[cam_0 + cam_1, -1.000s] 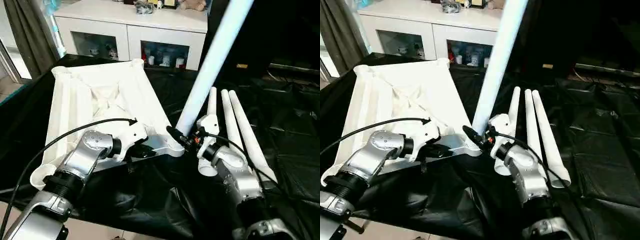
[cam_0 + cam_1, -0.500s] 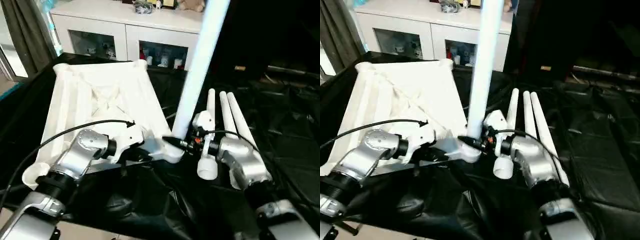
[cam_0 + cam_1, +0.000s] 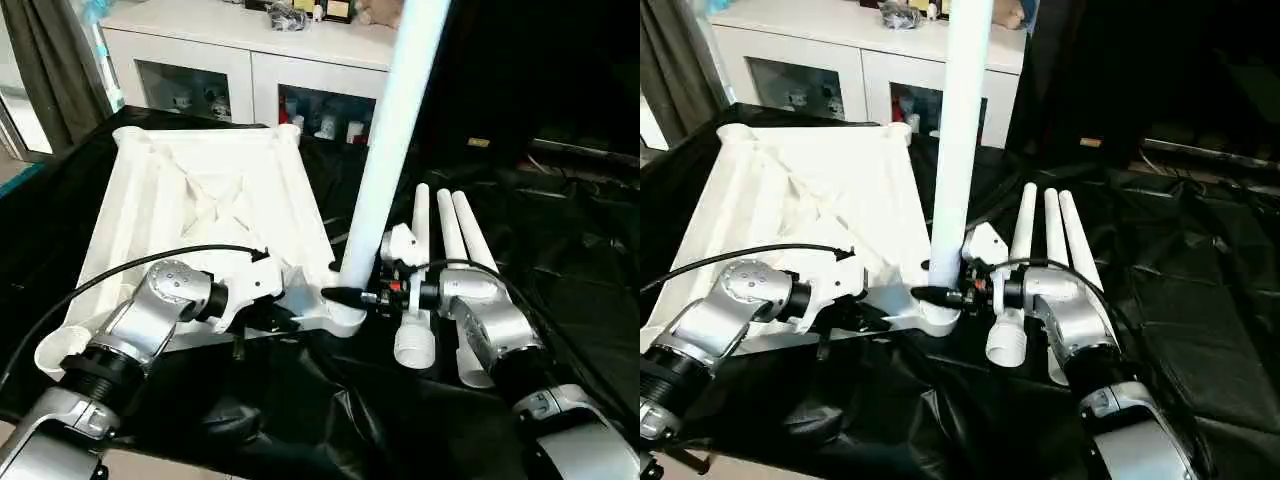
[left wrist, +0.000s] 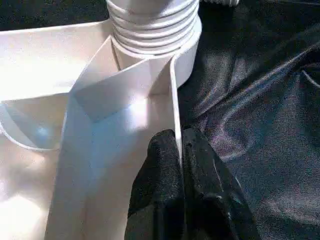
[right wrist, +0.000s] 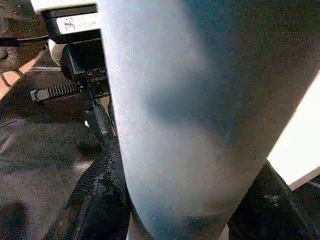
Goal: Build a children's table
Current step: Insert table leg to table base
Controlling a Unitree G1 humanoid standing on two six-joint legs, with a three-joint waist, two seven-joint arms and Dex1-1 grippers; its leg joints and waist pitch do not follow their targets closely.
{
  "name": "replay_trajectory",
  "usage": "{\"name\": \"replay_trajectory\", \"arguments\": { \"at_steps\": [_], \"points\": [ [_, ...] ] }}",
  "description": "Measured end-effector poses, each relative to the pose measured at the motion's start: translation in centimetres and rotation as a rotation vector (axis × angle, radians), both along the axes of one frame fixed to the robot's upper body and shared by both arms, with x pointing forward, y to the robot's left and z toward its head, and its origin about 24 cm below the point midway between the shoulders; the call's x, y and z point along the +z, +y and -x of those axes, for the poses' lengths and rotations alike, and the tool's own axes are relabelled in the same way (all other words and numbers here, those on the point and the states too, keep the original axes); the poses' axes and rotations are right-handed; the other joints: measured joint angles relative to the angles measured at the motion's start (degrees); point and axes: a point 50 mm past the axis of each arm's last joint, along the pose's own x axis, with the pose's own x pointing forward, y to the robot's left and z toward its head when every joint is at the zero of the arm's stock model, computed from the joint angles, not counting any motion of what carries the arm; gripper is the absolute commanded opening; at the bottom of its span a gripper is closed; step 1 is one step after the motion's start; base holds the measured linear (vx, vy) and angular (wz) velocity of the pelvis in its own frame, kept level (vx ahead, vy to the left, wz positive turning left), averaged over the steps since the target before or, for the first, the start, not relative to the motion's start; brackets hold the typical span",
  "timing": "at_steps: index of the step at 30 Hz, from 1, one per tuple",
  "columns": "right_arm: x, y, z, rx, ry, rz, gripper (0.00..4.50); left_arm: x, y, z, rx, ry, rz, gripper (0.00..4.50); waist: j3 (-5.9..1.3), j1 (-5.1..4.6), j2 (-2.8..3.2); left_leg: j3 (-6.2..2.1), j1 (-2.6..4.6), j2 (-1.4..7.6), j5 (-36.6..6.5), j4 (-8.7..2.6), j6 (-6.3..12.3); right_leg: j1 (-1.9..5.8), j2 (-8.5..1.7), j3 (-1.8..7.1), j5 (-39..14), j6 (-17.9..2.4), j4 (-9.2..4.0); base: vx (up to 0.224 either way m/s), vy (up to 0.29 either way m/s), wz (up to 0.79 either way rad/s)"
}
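White tubular leg (image 3: 395,150) stands near-upright at frame centre, its threaded foot in the tabletop (image 3: 200,215) corner socket (image 3: 345,318). Right gripper (image 3: 352,295) jaws clasp its base; left gripper (image 4: 181,150) jaws pinch the tabletop rim beside it.

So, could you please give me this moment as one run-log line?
left gripper: shut on tabletop rim | right gripper: shut on leg, upright in near corner socket | three legs: lying on black sheeting

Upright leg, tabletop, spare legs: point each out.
upright leg (image 3: 385,150), left eye view, mid shaft.
tabletop (image 3: 215,195), left eye view, ribbed underside.
spare legs (image 3: 1048,225), right eye view, middle leg's shaft.
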Motion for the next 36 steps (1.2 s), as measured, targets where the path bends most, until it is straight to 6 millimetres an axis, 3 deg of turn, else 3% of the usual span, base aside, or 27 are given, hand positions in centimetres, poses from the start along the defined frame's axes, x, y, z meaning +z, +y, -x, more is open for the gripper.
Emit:
{"name": "replay_trajectory", "arguments": {
  "at_steps": [10, 14, 16, 19, 21, 27, 31, 36],
  "points": [
    [-0.5, 0.9, -0.6, -0.093, 0.024, -0.037, 1.91, -0.2, 0.1, -0.2, 0.050, 0.000, -0.013, 0.00, 0.00, -0.27, 0.00, -0.04, 0.22, 0.02, 0.0, -0.01, -0.02, 0.11, 0.01, -0.04, -0.2, 0.2, 0.04, 0.000, 0.000, 0.00],
    [-0.8, 1.8, -1.2, -0.197, 0.025, -0.040, 1.91, -0.3, 0.3, -0.5, 0.120, -0.001, -0.022, 0.00, 0.14, -1.10, -0.09, -0.29, 0.48, 0.01, 0.0, -0.01, -0.02, 0.17, 0.00, -0.15, -0.2, 0.2, -0.07, 0.000, 0.000, 0.00],
    [-0.8, 3.0, -2.1, -0.330, 0.027, -0.043, 1.91, -0.2, 0.4, -1.1, 0.202, -0.010, -0.033, 0.00, 0.29, -2.09, -0.21, -0.50, 0.53, 0.01, 0.0, 0.00, -0.02, 0.09, -0.01, -0.41, -0.2, 0.2, -0.22, -0.050, 0.002, -0.10],
    [-0.6, 3.8, -3.0, -0.472, 0.030, -0.044, 1.91, -0.1, -0.1, -1.7, 0.290, -0.018, -0.037, 0.00, 0.62, -2.64, 0.26, -1.30, 0.23, 0.02, 0.0, -0.04, -0.02, 0.17, -0.02, -1.49, -0.2, 0.2, -1.40, -0.018, 0.002, -0.04],
    [-0.4, 4.2, -3.8, -0.599, 0.046, -0.045, 1.91, -0.1, -0.9, -2.3, 0.374, -0.023, -0.031, 0.00, 0.81, -2.77, 0.58, -1.80, 0.01, 0.04, 0.0, -0.07, -0.02, 0.17, -0.06, -2.19, -0.2, 0.2, -2.12, 0.000, 0.000, 0.00],
    [-0.1, 5.2, -5.1, -0.935, 0.119, -0.045, 1.90, -0.5, -4.7, -3.2, 0.555, -0.032, -0.009, 0.00, 1.05, -2.84, 0.89, -1.68, 0.18, -0.07, 0.0, -0.05, -0.01, 0.29, -0.48, -2.45, -0.2, 0.2, -2.33, 0.000, 0.000, 0.00],
    [0.1, 5.2, -5.4, -1.011, 0.120, -0.035, 1.90, -0.5, -6.5, -3.0, 0.608, -0.040, -0.002, 0.00, 1.10, -2.74, 1.01, -1.67, 0.05, -0.05, 0.0, -0.06, 0.00, 0.46, -1.00, -3.29, -0.2, 0.2, -2.68, 0.000, 0.000, 0.00],
    [0.4, 5.3, -5.7, -1.035, 0.104, -0.014, 1.90, -0.4, -7.2, -3.0, 0.638, -0.046, 0.002, 0.00, 1.05, -2.68, 1.07, -1.67, 0.01, -0.05, 0.0, -0.20, 0.00, 0.56, -1.05, -3.37, -0.2, 0.2, -2.85, 0.000, 0.000, 0.00]
  ]
}}
